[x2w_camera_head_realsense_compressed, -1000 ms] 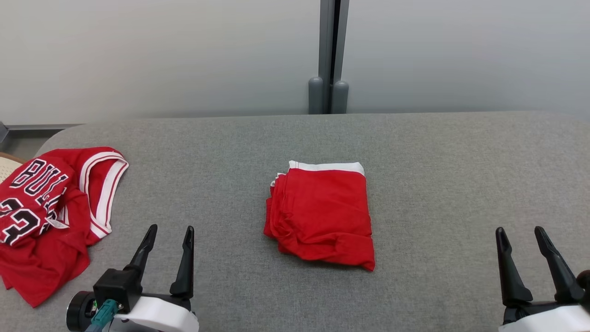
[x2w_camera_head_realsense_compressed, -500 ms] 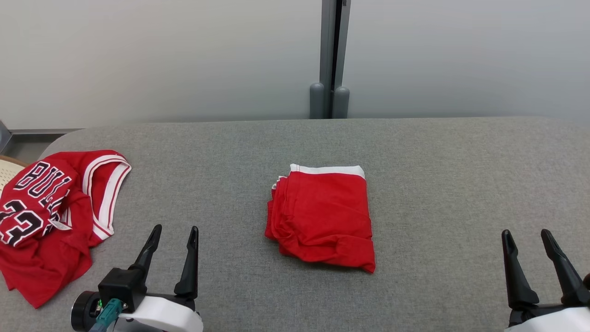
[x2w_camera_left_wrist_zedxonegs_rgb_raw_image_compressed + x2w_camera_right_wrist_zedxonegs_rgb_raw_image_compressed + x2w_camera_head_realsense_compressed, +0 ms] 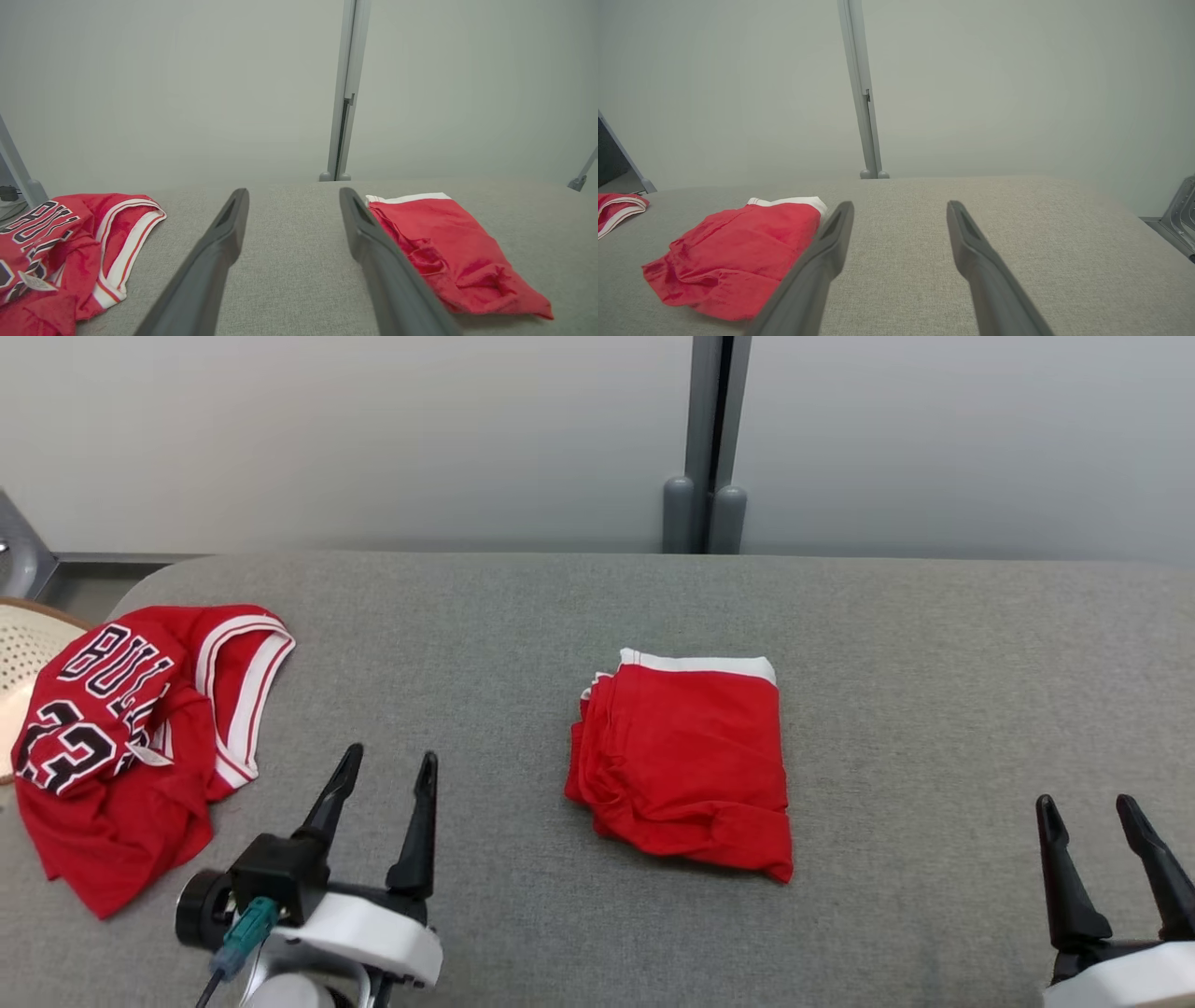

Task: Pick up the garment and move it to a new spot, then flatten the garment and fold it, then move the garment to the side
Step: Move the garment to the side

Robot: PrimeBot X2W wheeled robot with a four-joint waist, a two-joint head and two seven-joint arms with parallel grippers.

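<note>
A grey padded table (image 3: pixel 934 663) stood before a plain pale wall (image 3: pixel 373 429) with one grey post (image 3: pixel 709 429) at its middle. Compared with half a second before, the whole head view had shifted to the right, so the camera had turned. The folded garment (image 3: pixel 686 765) kept the same shape and the same place on the table. The left gripper (image 3: pixel 390 753) stood a little higher in the view than before.

The folded garment was red with a white band along its far edge. It lay flat at the middle of the table, between the two grippers and apart from both. A red jersey (image 3: pixel 121 737) with white trim and black letters lay crumpled at the table's left end. Beside it, at the picture's edge, was a pale perforated round thing (image 3: pixel 23 649); what it was, and whether it held anything, I could not tell.

The left gripper hovered over the near left part of the table, its fingers spread with only the grey cloth between them. The right gripper (image 3: pixel 1083 800), at the near right, was spread as well and held nothing. The table was bare to the right of the folded garment up to its rounded right edge, and bare also along the far edge by the wall.
</note>
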